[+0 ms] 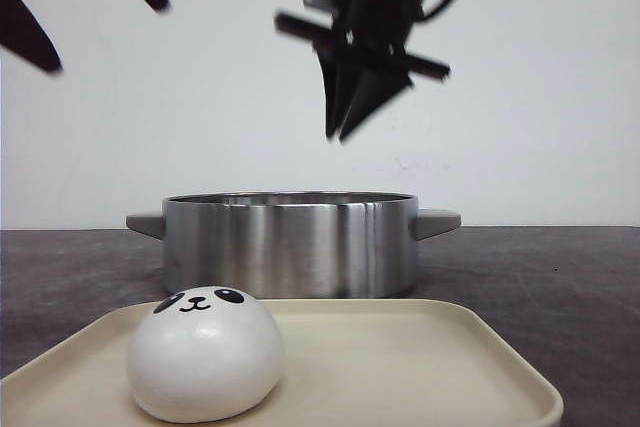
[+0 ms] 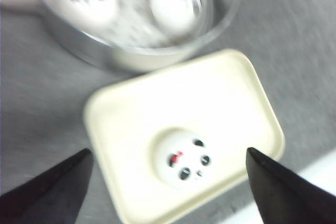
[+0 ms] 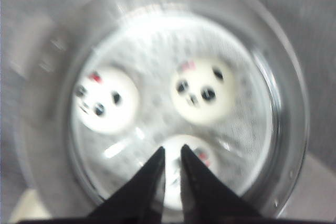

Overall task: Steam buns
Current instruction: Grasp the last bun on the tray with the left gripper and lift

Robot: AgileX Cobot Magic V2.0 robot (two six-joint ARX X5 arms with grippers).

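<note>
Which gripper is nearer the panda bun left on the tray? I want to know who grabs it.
Left. The left gripper hangs open above the panda bun on the tray; the right gripper is over the steamer pot, behind the tray.

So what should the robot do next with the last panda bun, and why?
Probably lower the open left gripper onto the last bun on the tray. Three buns already sit in the steamer pot, the right gripper hangs above it holding nothing, and the left fingers already frame that bun.
</note>
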